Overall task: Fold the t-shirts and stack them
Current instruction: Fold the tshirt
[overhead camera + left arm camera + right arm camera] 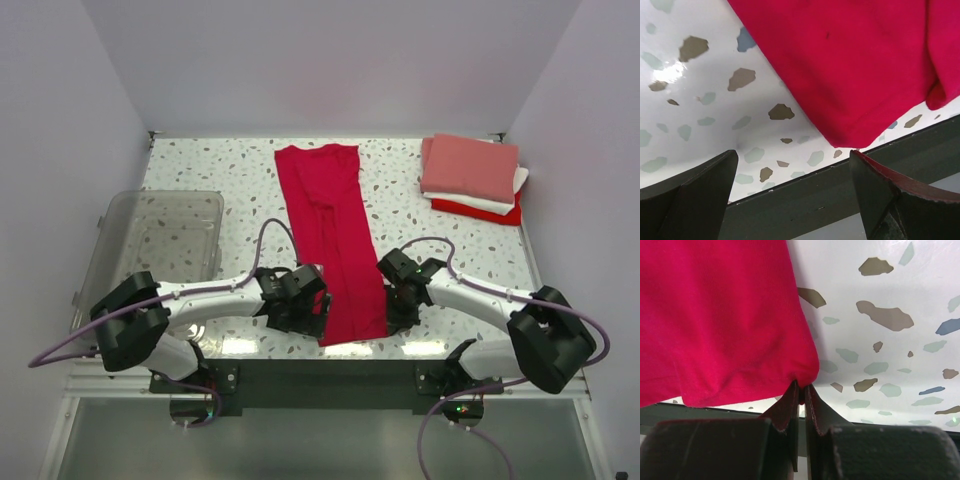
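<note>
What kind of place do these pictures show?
Probably a robot test booth: plain white walls enclose a speckled table, a left arm and a right arm are mounted at its near edge, and a crimson t-shirt lies between them.

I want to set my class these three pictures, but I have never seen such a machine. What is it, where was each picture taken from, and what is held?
These are two robot arms bolted at the near edge of a speckled table. The wide picture comes from a camera above and behind them. Each close-up comes from a camera on one wrist, looking past its own pincer. A crimson t-shirt lies in the middle as a long strip. Far right sits a stack of folded shirts, and a clear plastic bin is on the left. The right pincer is shut on the t-shirt's near corner. The left pincer is open and holds nothing.
</note>
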Controlling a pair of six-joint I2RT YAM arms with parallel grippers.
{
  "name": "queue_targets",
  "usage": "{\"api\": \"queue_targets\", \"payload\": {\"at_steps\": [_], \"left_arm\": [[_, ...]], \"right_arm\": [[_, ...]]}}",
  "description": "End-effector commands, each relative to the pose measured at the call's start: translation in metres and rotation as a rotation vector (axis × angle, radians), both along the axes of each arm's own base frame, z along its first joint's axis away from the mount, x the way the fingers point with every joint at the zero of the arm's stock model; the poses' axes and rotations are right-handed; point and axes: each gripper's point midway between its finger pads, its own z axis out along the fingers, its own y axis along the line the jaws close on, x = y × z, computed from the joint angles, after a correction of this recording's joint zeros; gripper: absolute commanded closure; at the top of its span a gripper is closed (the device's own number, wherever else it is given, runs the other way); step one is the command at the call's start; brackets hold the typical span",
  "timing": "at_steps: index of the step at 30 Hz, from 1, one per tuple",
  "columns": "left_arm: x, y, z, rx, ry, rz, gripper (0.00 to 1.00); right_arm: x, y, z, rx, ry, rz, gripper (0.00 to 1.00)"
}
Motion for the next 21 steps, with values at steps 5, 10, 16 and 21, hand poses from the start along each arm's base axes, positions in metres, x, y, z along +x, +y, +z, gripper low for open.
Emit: {"api": "queue_targets", "payload": {"at_steps": [5, 10, 16, 21], "left_arm": [[-0.018, 0.001, -0.019, 0.084, 0.010, 0.031, 0.02], [-0.015, 0.001, -0.016, 0.114, -0.030, 0.054, 0.04], [-0.007, -0.012, 0.008, 0.051, -0.069, 0.092, 0.05], [-0.001, -0.016, 0.008, 0.060, -0.080, 0.099, 0.04]], "right_arm": [[-0.005, 0.003, 0.001, 0.024, 0.007, 0.002, 1.00], [-0.005, 0.004, 0.001, 0.029, 0.005, 0.010, 1.00], [-0.007, 0.002, -0.001, 0.028, 0.012, 0.011, 1.00], [-0.007, 0.003, -0.001, 0.029, 0.011, 0.012, 1.00]]}}
